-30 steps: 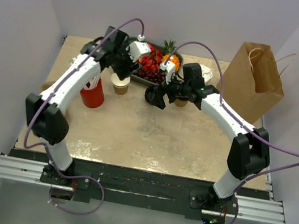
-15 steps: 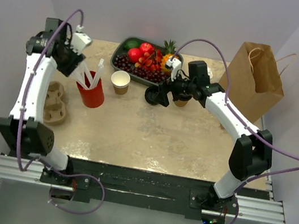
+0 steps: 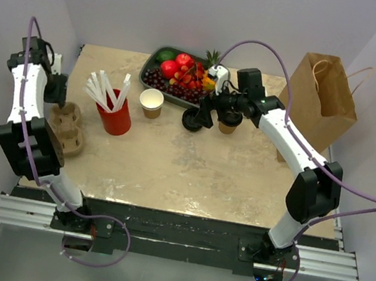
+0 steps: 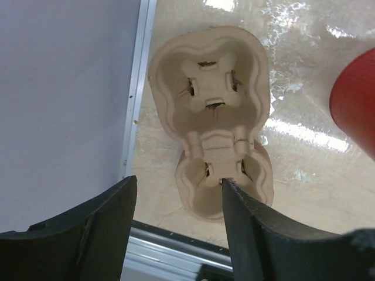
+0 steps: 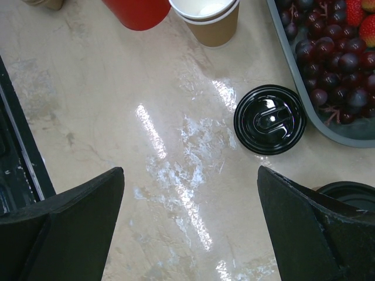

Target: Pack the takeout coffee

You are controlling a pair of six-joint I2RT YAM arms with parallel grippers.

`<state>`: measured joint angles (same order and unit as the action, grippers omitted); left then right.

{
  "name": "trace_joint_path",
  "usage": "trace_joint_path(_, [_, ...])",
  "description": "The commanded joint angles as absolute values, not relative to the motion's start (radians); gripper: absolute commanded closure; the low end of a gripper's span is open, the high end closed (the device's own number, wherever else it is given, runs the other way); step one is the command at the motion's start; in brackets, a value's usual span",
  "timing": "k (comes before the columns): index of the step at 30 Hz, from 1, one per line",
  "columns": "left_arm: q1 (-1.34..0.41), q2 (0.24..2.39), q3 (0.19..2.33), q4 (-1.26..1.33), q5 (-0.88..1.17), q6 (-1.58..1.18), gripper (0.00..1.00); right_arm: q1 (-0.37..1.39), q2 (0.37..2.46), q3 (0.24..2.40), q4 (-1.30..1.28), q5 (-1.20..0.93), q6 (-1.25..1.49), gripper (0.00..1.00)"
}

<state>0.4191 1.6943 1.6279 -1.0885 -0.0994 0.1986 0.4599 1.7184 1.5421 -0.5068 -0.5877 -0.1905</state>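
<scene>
The takeout coffee (image 3: 229, 126), a small brown cup with a black lid, stands by the fruit tray, partly under my right wrist. Only its lid's edge (image 5: 350, 194) shows in the right wrist view, beside the right finger. A loose black lid (image 3: 192, 122) lies left of it, and it also shows in the right wrist view (image 5: 270, 119). My right gripper (image 3: 205, 113) (image 5: 190, 225) is open and empty above the bare table near this lid. My left gripper (image 3: 57, 92) (image 4: 179, 196) is open and empty, above a pulp cup carrier (image 4: 212, 111) at the table's left edge.
An open brown cup without a lid (image 3: 152, 102) (image 5: 206, 17) and a red cup with white straws (image 3: 115, 115) stand at left centre. The fruit tray (image 3: 153, 77) is at the back. The paper bag (image 3: 322, 94) stands at the back right. The wall is close on the left (image 4: 58, 88).
My left arm has swung from the open cup in the middle out to the left edge, over the cup carrier. My right gripper has stayed near the loose lid.
</scene>
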Motion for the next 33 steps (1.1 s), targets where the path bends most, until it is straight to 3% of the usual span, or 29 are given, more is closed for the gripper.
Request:
trace_joint_path(1, [0.443,1.713,1.562,-0.993,-0.005,0.098,0.37,0.471,1.733,1.617,-0.546,-0.565,-0.176,0.01])
trace_joint_path(5, [0.443,1.724,1.508,-0.951,-0.018,0.081,0.46,0.469,1.735,1.631,-0.564,-0.554,-0.181,0.01])
trace_joint_path(17, [0.443,1.79,1.419,-0.897,0.023,0.055,0.58,0.471,1.723,1.631,-0.595,-0.538,-0.192,0.01])
trace_joint_path(33, [0.443,1.778,1.39,-0.891,0.006,0.06,0.54,0.472,1.723,1.614,-0.578,-0.549,-0.187,0.01])
